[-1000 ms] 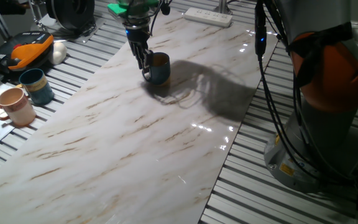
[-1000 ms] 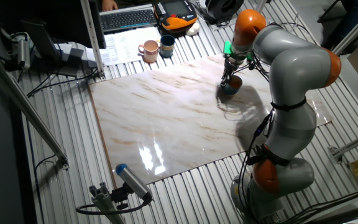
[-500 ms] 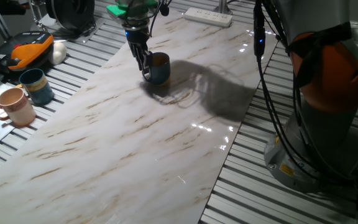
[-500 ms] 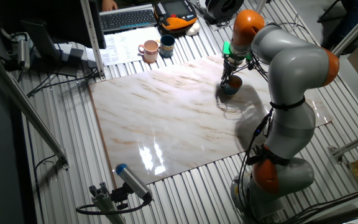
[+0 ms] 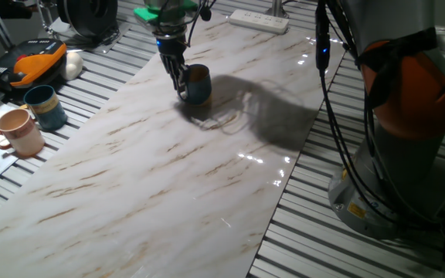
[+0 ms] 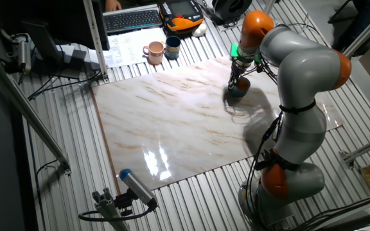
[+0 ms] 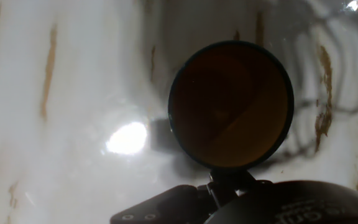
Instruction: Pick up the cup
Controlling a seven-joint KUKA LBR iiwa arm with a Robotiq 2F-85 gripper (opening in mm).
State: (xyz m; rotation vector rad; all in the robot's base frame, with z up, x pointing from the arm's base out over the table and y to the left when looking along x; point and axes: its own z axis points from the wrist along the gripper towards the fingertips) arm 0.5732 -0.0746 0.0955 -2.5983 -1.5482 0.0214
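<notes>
Clearly upright, the cup [image 5: 198, 83] stands on the marble surface [image 5: 153, 170] toward its far edge; the hand [image 5: 181, 83] is down at its rim, grip state unclear.

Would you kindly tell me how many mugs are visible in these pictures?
3: the dark navy-blue ceramic mug on the marble board at the gripper; the teal mug and pinkish-tan mug side by side off the board. Others could be hidden.
</notes>
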